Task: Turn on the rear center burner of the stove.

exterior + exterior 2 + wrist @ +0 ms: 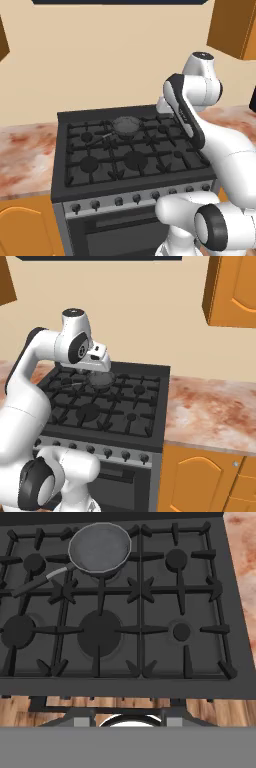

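Stove [132, 150]: the black six-burner range lies below my hand and spreads out ahead of it; in my hand view its front edge [125, 687] runs across just above my fingertips, with wood floor showing beneath.
Counters: mottled reddish stone [215, 406] flanks the stove on both sides; the right-hand slab is off to my hand's right [242, 542].
Cabinets: orange doors [200, 481] sit under the counter, well below my hand.
Pan [100, 547]: a grey round pan sits on the rear center grate, ahead of my hand and slightly left, its handle [37, 582] pointing left toward the rear left burner.
Rear center burner [107, 567]: under the pan, so its cap is hidden from me; only the grate prongs around it show.
Knobs [119, 201]: a row of dark knobs on the silver front strip, lower than my hand and nearer the base.
My gripper [100, 363]: hovering high at the stove's front edge, well short of the pan; whether my fingers are spread or closed, I cannot tell.
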You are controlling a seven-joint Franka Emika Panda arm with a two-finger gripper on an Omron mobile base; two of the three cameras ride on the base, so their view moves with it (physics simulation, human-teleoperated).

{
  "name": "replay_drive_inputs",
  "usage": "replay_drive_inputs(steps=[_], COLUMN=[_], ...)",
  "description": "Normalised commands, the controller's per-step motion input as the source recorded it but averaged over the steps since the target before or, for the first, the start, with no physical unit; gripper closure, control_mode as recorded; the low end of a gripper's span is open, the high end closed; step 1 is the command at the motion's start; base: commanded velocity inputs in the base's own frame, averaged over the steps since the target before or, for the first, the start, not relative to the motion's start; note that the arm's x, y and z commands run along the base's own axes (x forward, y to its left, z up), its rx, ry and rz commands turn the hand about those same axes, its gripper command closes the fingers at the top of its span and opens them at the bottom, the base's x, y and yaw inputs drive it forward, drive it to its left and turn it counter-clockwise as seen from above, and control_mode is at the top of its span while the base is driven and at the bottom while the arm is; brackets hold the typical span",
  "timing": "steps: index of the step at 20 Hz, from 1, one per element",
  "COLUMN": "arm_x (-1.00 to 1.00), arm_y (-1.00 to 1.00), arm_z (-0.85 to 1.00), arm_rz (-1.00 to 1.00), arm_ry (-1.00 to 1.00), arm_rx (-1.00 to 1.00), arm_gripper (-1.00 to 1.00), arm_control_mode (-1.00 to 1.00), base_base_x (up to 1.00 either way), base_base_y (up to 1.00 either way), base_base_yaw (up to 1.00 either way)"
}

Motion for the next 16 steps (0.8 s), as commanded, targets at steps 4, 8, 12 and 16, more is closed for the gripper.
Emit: replay_drive_inputs(steps=[4,8,12,16], arm_x=[0.00,0.00,0.00,0.00], arm_y=[0.00,0.00,0.00,0.00], arm_z=[0.00,0.00,0.00,0.00], arm_rz=[0.00,0.00,0.00,0.00], arm_ry=[0.00,0.00,0.00,0.00], arm_rx=[0.00,0.00,0.00,0.00], arm_gripper=[-1.00,-1.00,-1.00,-1.00], arm_control_mode=[1.00,1.00,1.00,1.00], base_base_x=[-0.19,-0.29,-0.24,-0.18], base_base_y=[0.22,0.77,0.92,0.73], base_base_yaw=[0.00,0.00,0.00,-0.02])
